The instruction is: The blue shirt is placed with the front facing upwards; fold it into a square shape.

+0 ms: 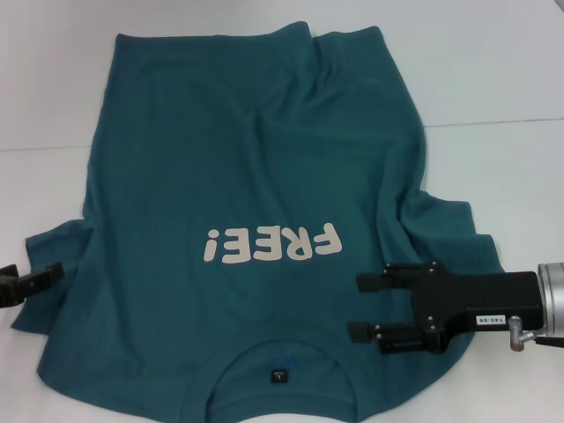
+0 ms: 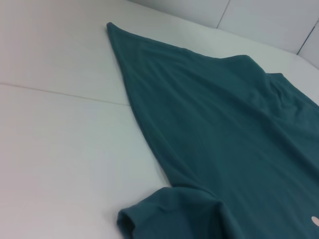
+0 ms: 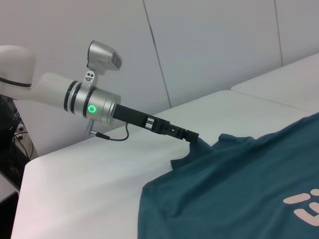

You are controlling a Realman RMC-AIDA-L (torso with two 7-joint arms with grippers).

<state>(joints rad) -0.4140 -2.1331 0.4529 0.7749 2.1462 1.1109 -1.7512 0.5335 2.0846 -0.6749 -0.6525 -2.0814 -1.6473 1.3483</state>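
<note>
White "FREE!" lettering (image 1: 270,244) upside down on blue shirt (image 1: 176,176), gripper sticker unreadable

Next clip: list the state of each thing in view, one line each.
blue shirt: spread front-up on the table, unfolded, wrinkled, "FREE!" lettering showing.
left sleeve: tip lying on the table.
left gripper: open, at the left sleeve.
right gripper: open, over the shirt's right shoulder.
table: white, shirt on it.

Left end effector (image 3: 192,137) at the blue shirt (image 3: 234,189) sleeve edge.
</note>
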